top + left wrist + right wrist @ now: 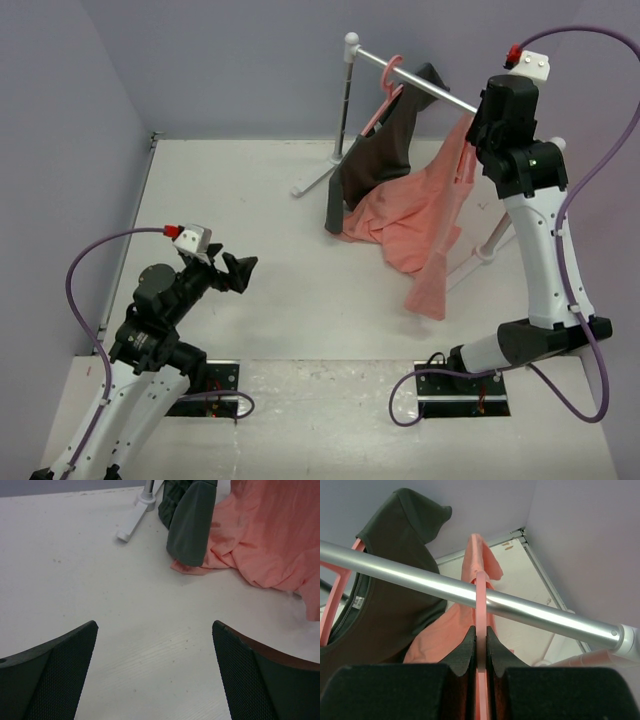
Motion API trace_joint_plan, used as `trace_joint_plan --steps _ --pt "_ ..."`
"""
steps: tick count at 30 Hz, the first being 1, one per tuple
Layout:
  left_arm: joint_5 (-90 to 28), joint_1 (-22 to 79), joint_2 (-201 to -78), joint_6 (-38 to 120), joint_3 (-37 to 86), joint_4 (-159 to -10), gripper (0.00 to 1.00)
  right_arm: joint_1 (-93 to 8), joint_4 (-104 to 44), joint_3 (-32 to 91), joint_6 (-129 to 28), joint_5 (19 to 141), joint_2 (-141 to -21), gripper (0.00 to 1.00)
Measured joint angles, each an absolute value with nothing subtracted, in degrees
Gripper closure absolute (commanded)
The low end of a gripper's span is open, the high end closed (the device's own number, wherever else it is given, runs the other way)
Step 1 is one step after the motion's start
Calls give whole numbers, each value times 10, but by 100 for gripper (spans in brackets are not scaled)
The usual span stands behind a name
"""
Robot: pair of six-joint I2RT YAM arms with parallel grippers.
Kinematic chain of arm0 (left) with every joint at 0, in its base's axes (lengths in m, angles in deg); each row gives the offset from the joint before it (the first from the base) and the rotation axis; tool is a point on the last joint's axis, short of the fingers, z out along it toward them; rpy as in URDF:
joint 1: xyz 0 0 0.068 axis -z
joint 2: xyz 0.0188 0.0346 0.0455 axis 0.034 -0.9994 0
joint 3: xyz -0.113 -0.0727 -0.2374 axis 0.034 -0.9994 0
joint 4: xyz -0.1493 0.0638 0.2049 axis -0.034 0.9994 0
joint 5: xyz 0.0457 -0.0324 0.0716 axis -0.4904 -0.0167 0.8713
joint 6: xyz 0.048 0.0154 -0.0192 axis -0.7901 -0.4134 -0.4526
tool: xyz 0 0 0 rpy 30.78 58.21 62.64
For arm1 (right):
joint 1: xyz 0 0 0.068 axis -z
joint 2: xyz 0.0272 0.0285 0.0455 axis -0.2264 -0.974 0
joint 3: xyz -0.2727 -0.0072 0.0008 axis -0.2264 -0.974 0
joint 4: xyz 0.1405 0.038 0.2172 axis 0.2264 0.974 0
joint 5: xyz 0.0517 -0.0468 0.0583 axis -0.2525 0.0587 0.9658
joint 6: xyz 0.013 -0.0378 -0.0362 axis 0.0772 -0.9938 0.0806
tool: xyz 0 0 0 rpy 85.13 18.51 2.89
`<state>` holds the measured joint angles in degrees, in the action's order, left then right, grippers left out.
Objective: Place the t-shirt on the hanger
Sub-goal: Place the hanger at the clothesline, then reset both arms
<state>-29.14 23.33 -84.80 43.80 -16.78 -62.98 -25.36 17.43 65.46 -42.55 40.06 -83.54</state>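
Seemingly you're nearly done: your right gripper [480, 635] clamps the pink hanger [481, 595] at the rail [420, 580], upper right, with the salmon t-shirt [410, 225] draped from it onto the table [250, 200]. Your left gripper [154, 627] gapes empty, lower left; seating the shirt squarely looks like what's left.

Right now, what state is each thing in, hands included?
Left hand: open, empty.
Right hand: shut on the hanger, at the rail.
Hanger: gripped, crossing the rail; hooked or not, unclear.
T-shirt: partly draped up by the hanger, rest crumpled on the table.
Dark grey garment: hanging from the rail on another hanger.
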Motion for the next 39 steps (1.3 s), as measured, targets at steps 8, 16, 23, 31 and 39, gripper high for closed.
trace_joint_plan --steps 8,16,23,31,39 --pt "-302 234 -848 438 -168 -632 5 -241 166 646 -411 402 -843 97" --pt "-310 234 -848 438 -172 -636 6 -231 148 631 -396 417 -849 75" --pt "-306 235 -848 439 -175 -638 0 -232 148 598 -380 455 -833 15" --pt "-152 218 -900 478 -155 -606 0 -232 125 483 -369 561 -661 1" --pt "-49 175 -917 499 -138 -574 0 -232 78 169 -397 680 -343 1"
